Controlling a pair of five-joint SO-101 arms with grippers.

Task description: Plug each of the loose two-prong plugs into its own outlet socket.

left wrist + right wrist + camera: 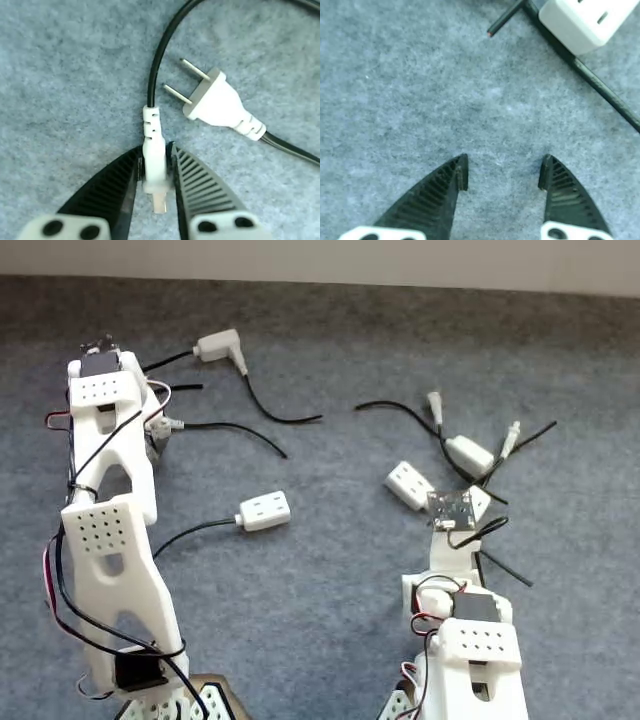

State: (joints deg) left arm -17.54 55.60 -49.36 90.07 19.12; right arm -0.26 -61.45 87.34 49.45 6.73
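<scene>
**Grey felt, one plug clamped, one hand standing wide**

Grey felt table (340, 580) is running back to a pale wall, its far edge crossing the top of the high view. A broad bare strip is lying open down the middle between the two arms. At the left of that strip a white outlet socket on a black lead (265, 510) is sitting with its slotted face turned up.

Over the far left of the table, the left hand (156, 150) is clamping a slim white plug with a ribbed collar (152, 127) between its black ribbed fingers (200, 185). The plug's long axis is lying in line with the hand, its metal tip pointing back toward the wrist. Its black cord (155, 75) is leaving ahead and curving aside. Just beside it, a flat white two-prong plug (220, 107) is resting on the felt, its prongs aiming at that cord and stopping just short.

The right hand (502, 172) is standing with its fingers wide apart and bare felt between them. Ahead of it a white outlet block (580, 20) is showing its slots, with a black cable (605, 95) running beside it. In the high view, three white sockets (408, 483) (470, 453) and two small white plugs (435, 400) (513, 430) are lying among crossing cords beyond the right arm, both plug heads toward the far edge.
</scene>
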